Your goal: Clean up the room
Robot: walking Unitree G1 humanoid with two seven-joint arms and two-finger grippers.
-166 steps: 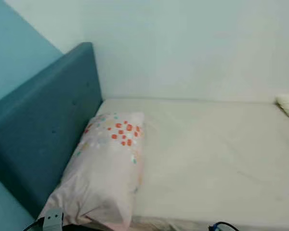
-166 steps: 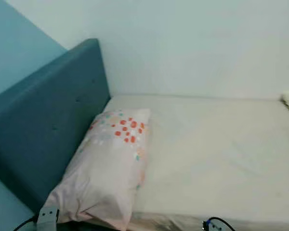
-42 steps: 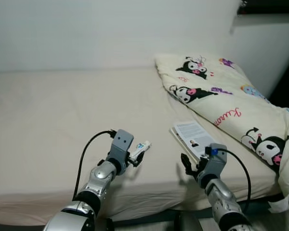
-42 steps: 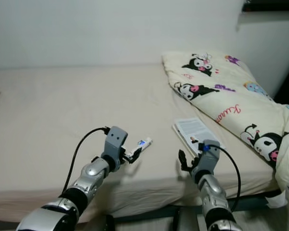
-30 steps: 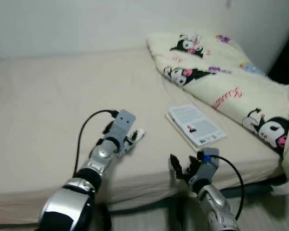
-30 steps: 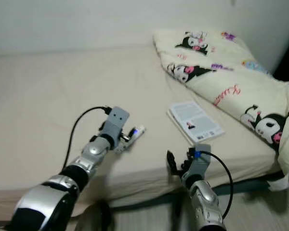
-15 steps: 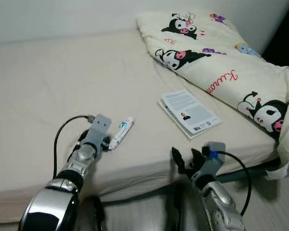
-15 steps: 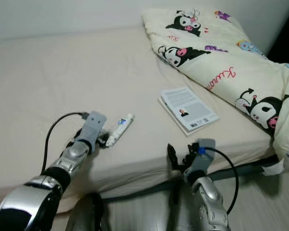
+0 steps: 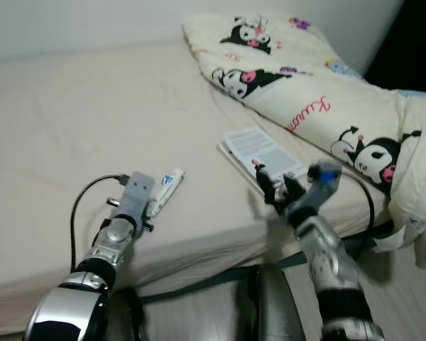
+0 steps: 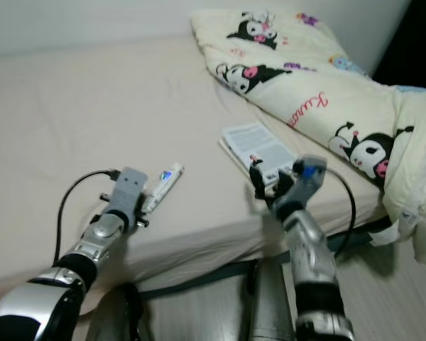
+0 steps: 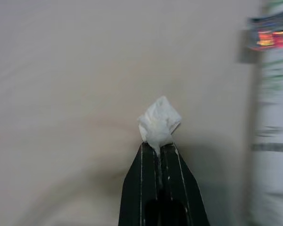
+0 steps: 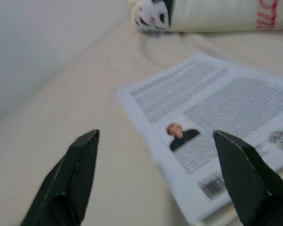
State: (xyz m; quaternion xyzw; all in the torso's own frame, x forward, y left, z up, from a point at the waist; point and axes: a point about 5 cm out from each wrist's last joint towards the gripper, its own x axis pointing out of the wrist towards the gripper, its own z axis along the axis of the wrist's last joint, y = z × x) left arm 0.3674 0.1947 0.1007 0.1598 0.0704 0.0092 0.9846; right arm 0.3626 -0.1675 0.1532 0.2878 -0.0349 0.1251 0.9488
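The left gripper (image 11: 158, 149) has its two black fingers pressed together on one small crumpled scrap of white tissue (image 11: 159, 122), which sticks out past the fingertips. It sits low over the cream bed sheet (image 9: 71, 121), near the front edge of the mattress. Just beside it lies one white tube (image 9: 165, 190) with a small blue and green label, flat on the sheet; in the left wrist view the same tube runs as a blurred pale strip along one side, so I cannot tell whether the gripper touches it.

The right gripper (image 12: 160, 176) has its two fingers spread wide apart with nothing between them. It hovers at the near edge of one book (image 12: 217, 155), a thin white volume lying back cover up, with dense text, a small portrait and a barcode. In the head views the right gripper (image 10: 270, 181) overlaps the book's (image 9: 252, 145) front corner, close to the edge of the bed.

Beyond the book, one cream duvet (image 10: 319, 85) printed with black and pink cartoon figures is heaped along the robot's right side of the bed and spills over the mattress edge. A pale wall (image 9: 92, 21) runs behind the bed.
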